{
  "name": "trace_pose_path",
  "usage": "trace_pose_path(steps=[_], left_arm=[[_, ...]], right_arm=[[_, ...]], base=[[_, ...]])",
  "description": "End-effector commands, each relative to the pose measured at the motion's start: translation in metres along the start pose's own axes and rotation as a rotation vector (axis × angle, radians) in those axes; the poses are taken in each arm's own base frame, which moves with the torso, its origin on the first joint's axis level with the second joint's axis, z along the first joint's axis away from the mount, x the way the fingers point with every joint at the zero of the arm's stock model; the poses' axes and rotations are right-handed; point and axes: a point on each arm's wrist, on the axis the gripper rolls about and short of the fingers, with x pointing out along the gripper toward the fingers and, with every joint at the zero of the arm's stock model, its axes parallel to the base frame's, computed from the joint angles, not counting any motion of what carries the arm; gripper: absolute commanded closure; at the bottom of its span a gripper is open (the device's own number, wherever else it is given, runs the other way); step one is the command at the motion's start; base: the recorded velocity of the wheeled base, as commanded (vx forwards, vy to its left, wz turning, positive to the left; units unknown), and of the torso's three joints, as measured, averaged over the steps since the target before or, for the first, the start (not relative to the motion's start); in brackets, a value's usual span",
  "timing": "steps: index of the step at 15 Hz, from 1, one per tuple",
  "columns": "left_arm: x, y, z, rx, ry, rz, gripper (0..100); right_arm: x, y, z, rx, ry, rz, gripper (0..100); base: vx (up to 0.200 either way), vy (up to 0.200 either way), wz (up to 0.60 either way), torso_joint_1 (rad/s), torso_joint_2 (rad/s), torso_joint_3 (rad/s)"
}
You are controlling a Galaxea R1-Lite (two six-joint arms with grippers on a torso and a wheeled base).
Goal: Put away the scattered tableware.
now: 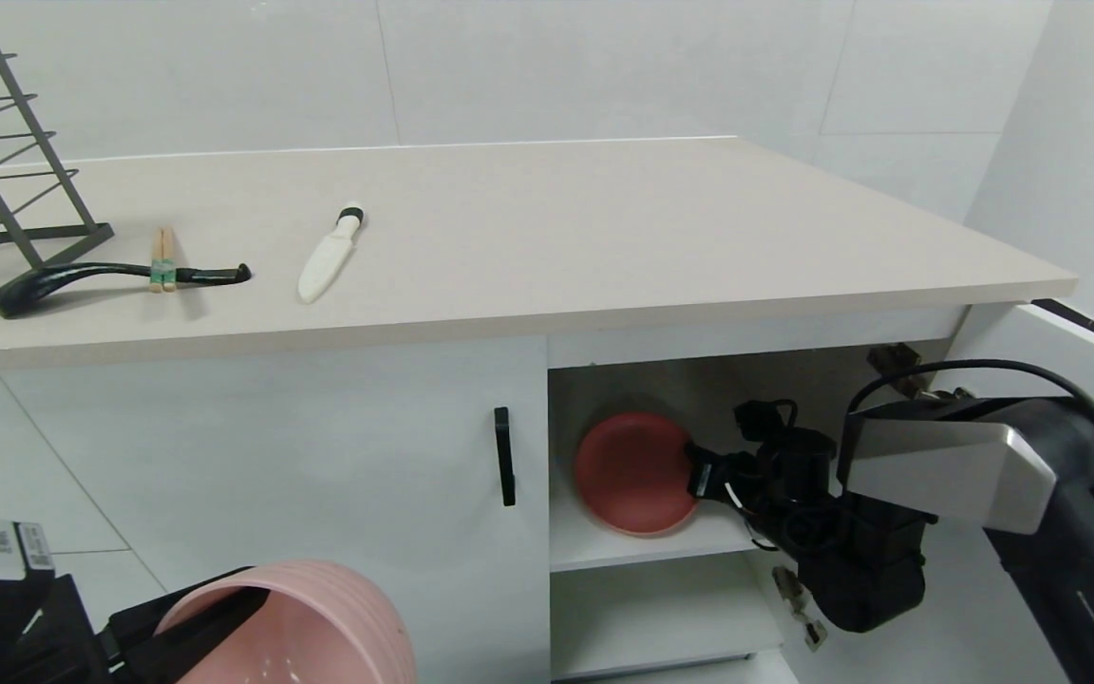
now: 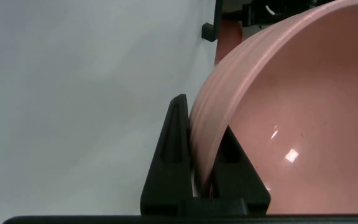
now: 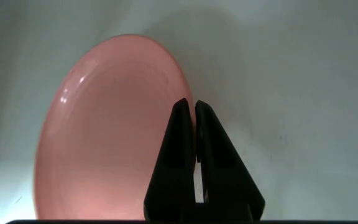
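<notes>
Plate (image 1: 632,470) going onto shelf (image 1: 661,549)
Right claw (image 1: 699,473) pinches plate's 3 o'clock rim; should release next. Left claw (image 2: 202,127) grips bowl (image 1: 319,617).

The countertop (image 1: 604,218) is beige. On it are a cream knife (image 1: 327,258), a black ladle (image 1: 29,288) and chopsticks (image 1: 162,256) with a green band. Below it, the plate (image 1: 635,472) is red and the bowl (image 1: 310,617) pink.

On the countertop (image 1: 604,218) the rack (image 1: 6,161) is standing far left, the ladle (image 1: 82,278) lying before it, chopsticks (image 1: 162,258) crossing its handle, the knife (image 1: 329,256) lying right of them. Below, the plate (image 1: 632,472) is standing on the cabinet shelf (image 1: 642,546), right of the closed door (image 1: 272,446)
</notes>
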Motion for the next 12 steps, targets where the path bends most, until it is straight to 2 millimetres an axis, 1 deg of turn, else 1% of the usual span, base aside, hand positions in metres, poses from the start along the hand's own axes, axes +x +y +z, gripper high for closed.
trace_pose_path(steps=[1, 2, 3, 5, 7, 8, 10, 12], left_arm=[[0.0, 0.0, 0.0, 0.0, -0.002, 0.0, 100], [0.0, 0.0, 0.0, 0.0, -0.002, 0.0, 100], [0.0, 0.0, 0.0, 0.0, 0.0, 0.0, 100], [0.0, 0.0, 0.0, 0.0, 0.0, 0.0, 100], [0.0, 0.0, 0.0, 0.0, -0.002, 0.0, 100], [0.0, 0.0, 0.0, 0.0, 0.0, 0.0, 100], [0.0, 0.0, 0.0, -0.001, 0.001, 0.0, 100], [0.0, 0.0, -0.002, -0.003, 0.011, -0.003, 100]], right_arm=[[0.012, -0.001, -0.005, 0.002, 0.007, -0.002, 100], [0.012, -0.001, -0.005, 0.002, 0.007, -0.002, 100], [0.023, 0.001, 0.002, 0.055, -0.004, -0.021, 100], [0.033, 0.003, 0.008, 0.091, -0.004, -0.04, 100], [0.035, 0.003, 0.009, 0.089, -0.003, -0.069, 100], [0.035, 0.002, 0.008, 0.091, 0.004, -0.072, 0], [0.035, -0.001, 0.011, 0.088, -0.013, -0.085, 0], [0.033, -0.01, 0.023, 0.09, -0.085, -0.126, 0]], base=[[0.0, 0.0, 0.0, 0.0, 0.0, 0.0], [0.0, 0.0, 0.0, 0.0, 0.0, 0.0], [0.0, 0.0, 0.0, 0.0, 0.0, 0.0], [0.0, 0.0, 0.0, 0.0, 0.0, 0.0], [0.0, 0.0, 0.0, 0.0, 0.0, 0.0], [0.0, 0.0, 0.0, 0.0, 0.0, 0.0], [0.0, 0.0, 0.0, 0.0, 0.0, 0.0], [0.0, 0.0, 0.0, 0.0, 0.0, 0.0]])
